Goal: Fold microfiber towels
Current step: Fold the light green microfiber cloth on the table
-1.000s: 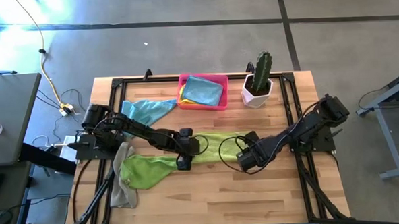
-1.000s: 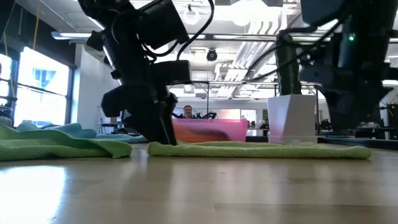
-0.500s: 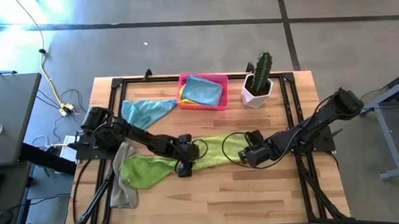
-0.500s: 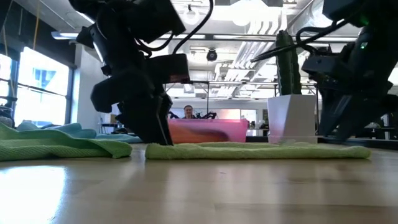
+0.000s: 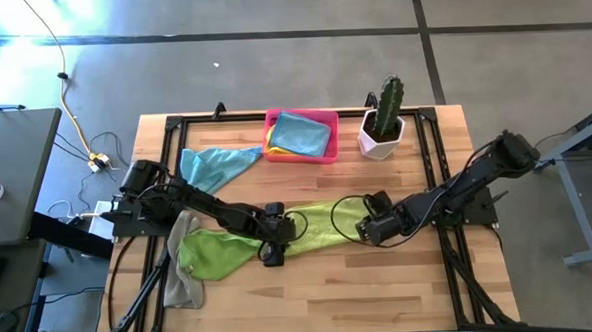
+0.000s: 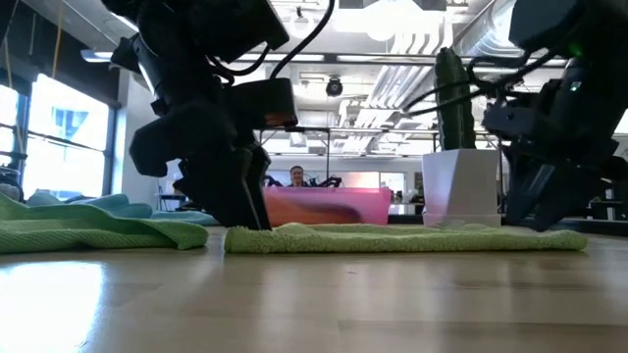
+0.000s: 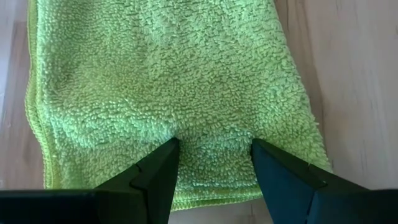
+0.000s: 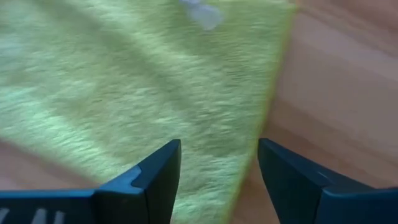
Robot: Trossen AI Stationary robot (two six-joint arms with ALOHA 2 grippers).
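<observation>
A: Lime green towel (image 5: pixel 319 228) lies flat mid-table, stretched left to right as a long folded strip. Left gripper (image 5: pixel 271 255) is down on its left end, right gripper (image 5: pixel 363 229) at its right end.

B: Fingers?

A: Left wrist view: both fingers (image 7: pixel 155 174) stand apart, tips pressed into the pile near the short edge, no cloth pinched between them. Right wrist view: fingers (image 8: pixel 152 171) also spread, hovering over the towel's right edge, holding nothing.

B: So the step, as I judge it, is taking both ends for the next fold.

A: Likely. To do it well: each gripper should close on the full stack of layers at the edge, not only the top one. From the low view the strip (image 6: pixel 402 237) looks thin and flat, so the tips must go right to the wood.

B: Risks?

A: The second green towel (image 5: pixel 215 252) sits crumpled just left of the strip, a narrow gap away from it; the left gripper could catch it too. Grey towel (image 5: pixel 181 276) lies at the near left, a blue towel (image 5: pixel 216 164) at the far left, another blue one in the pink tray (image 5: pixel 326 117) at the far edge.

B: Lift evenly?

A: Yes, both ends together, or the fold skews.
</observation>
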